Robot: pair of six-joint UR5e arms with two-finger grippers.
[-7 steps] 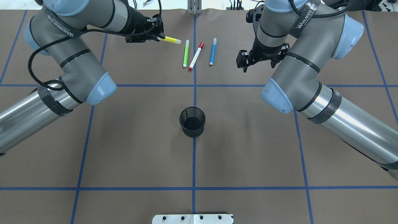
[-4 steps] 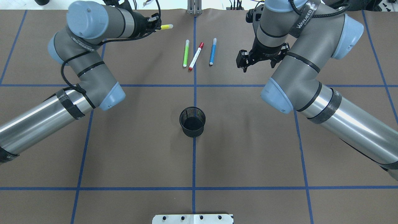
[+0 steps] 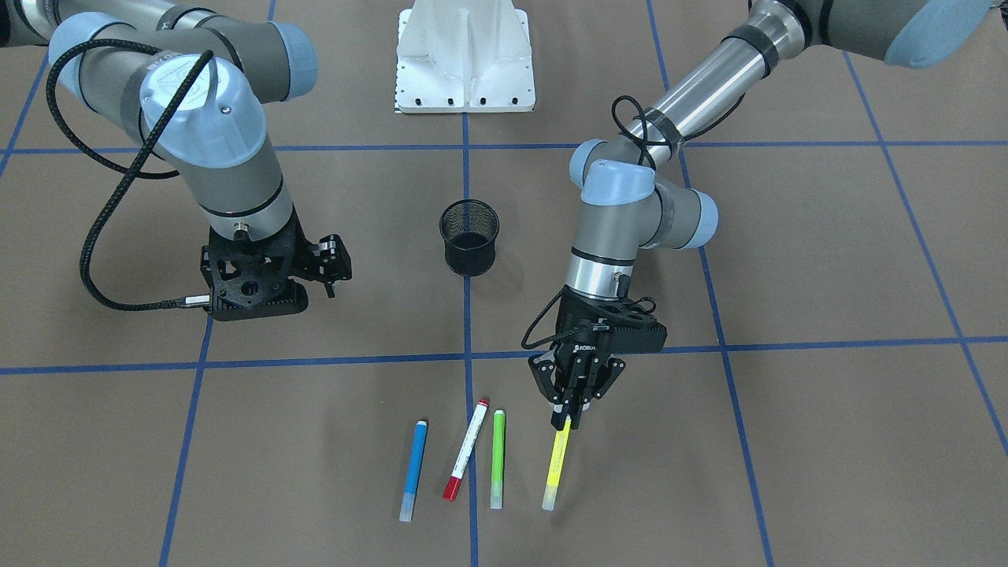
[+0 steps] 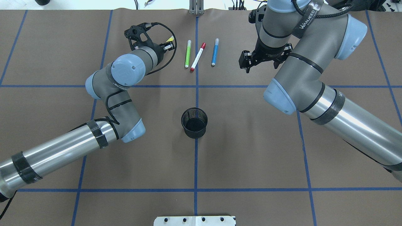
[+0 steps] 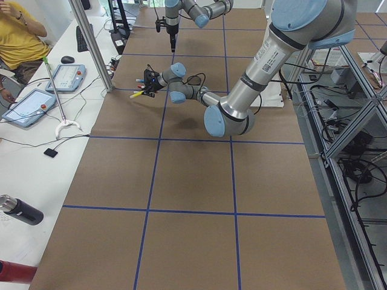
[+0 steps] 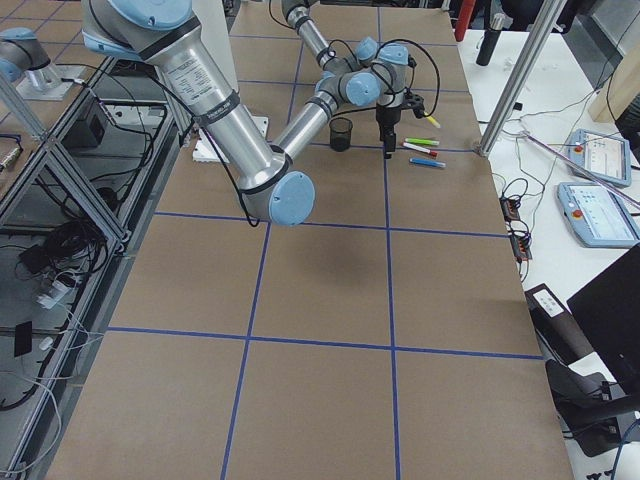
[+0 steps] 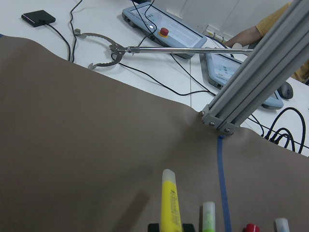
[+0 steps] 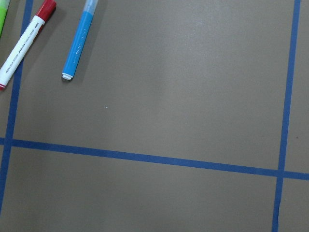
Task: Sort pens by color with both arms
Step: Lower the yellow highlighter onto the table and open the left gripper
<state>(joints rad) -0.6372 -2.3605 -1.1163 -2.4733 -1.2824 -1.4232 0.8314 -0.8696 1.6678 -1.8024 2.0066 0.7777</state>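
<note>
My left gripper (image 3: 568, 416) is shut on one end of the yellow pen (image 3: 556, 466). It holds the pen low over the table, pale end pointing away from me, beside the green pen (image 3: 498, 457). The wrist hides most of the yellow pen from overhead (image 4: 170, 40). The green pen (image 4: 187, 53), the white pen with red cap (image 4: 198, 56) and the blue pen (image 4: 214, 51) lie side by side on the mat. My right gripper (image 4: 251, 59) hangs over the mat to the right of the blue pen (image 8: 79, 41), empty. No fingertips show in its wrist view.
A black mesh cup (image 4: 194, 123) stands upright on the centre line, nearer me than the pens. The white base pedestal (image 3: 465, 55) is at my edge of the table. An aluminium post (image 7: 251, 87) stands at the far edge behind the pens.
My left arm has folded in toward the centre and its wrist has turned. The yellow pen, which pointed right, now points away from me beside the green pen. My right arm has not moved.
</note>
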